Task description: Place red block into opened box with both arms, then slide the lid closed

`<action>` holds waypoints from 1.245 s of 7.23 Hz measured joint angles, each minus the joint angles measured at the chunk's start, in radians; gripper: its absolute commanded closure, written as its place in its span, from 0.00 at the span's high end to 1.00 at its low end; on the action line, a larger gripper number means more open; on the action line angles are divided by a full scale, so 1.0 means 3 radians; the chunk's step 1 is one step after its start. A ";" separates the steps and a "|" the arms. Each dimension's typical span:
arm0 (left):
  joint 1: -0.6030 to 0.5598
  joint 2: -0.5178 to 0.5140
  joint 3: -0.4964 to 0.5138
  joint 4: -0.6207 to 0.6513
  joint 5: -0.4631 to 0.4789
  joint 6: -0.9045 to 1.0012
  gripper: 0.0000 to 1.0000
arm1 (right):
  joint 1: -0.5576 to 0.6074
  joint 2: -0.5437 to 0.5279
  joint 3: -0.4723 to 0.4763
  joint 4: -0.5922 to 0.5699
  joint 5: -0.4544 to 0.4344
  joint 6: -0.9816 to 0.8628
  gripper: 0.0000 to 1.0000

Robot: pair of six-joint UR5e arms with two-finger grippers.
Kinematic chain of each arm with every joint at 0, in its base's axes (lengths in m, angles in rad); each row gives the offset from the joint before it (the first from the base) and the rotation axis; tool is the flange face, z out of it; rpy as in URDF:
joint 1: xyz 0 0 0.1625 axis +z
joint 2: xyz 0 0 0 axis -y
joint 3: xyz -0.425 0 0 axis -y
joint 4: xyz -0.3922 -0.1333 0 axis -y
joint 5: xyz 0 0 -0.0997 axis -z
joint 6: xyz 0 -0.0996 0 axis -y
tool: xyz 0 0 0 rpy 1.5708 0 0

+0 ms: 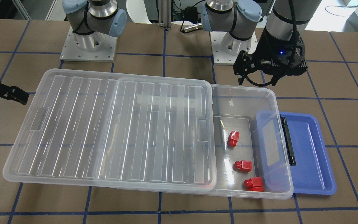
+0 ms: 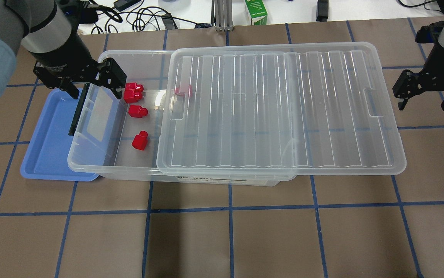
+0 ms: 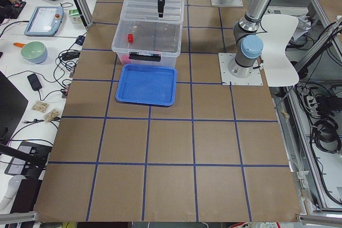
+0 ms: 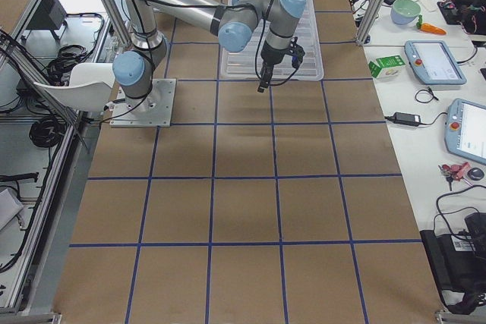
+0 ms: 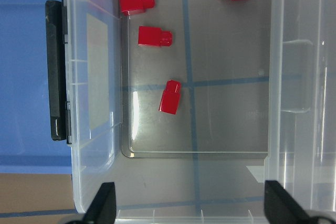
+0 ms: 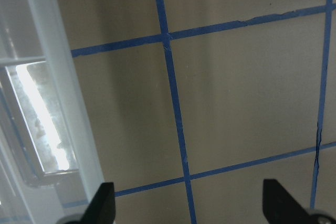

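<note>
Through the overhead camera I saw the box [image 2: 76,164] lying lengthwise from 9 to 3 o'clock. The black bar [image 2: 76,116] at its 9 o'clock end sat over the blue tray [image 2: 44,154]. The lid [image 2: 283,112] rested on top but was shifted toward 3 o'clock, so it overhung the box at that end and left the 9 o'clock part uncovered.

Four red blocks [image 2: 138,111] lay on the floor of that open part. Two were touching in the 11 o'clock corner, one was just beside them toward 6 o'clock, and one was further toward 6 o'clock on its own. A fifth block [image 2: 185,91] showed dimly through the lid's 9 o'clock edge.

The left gripper [image 2: 92,87] hung above the uncovered end. Its fingers were spread wide with nothing between them, and its wrist camera looked straight down on all five blocks in the box.

The right gripper [image 2: 424,99] hovered over the table [image 2: 229,239] just past the lid's 3 o'clock short edge. It was also released and empty. Its wrist camera showed only the lid's rim at 9 o'clock and brown table crossed by blue tape lines [image 6: 176,114]
</note>
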 measured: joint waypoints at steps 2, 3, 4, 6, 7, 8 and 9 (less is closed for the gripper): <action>-0.0002 -0.0007 0.0004 0.0017 0.0001 -0.0010 1.00 | 0.0000 0.0025 0.0081 -0.0073 -0.0002 -0.0004 1.00; -0.0003 -0.0010 0.0004 0.0039 0.0006 -0.0009 1.00 | 0.0000 0.0029 0.0096 -0.0093 -0.0007 -0.0006 1.00; -0.0005 -0.0017 0.0003 0.0069 0.0016 -0.0005 1.00 | 0.0000 0.0032 0.0103 -0.0101 -0.0010 -0.0006 1.00; -0.0011 -0.0024 -0.0005 0.0095 0.0033 -0.0016 1.00 | 0.0000 0.0034 0.0125 -0.0105 -0.0007 -0.0003 1.00; -0.0014 -0.0017 -0.0004 0.0096 0.0038 -0.0023 1.00 | 0.0000 0.0035 0.0135 -0.0118 -0.0002 -0.0002 1.00; -0.0017 -0.0011 -0.0006 0.0095 0.0042 -0.0025 1.00 | 0.0002 0.0035 0.0140 -0.0161 0.0003 -0.0002 1.00; -0.0019 -0.0011 -0.0013 0.0095 0.0041 -0.0028 1.00 | 0.0008 0.0038 0.0143 -0.0233 0.0011 -0.0003 1.00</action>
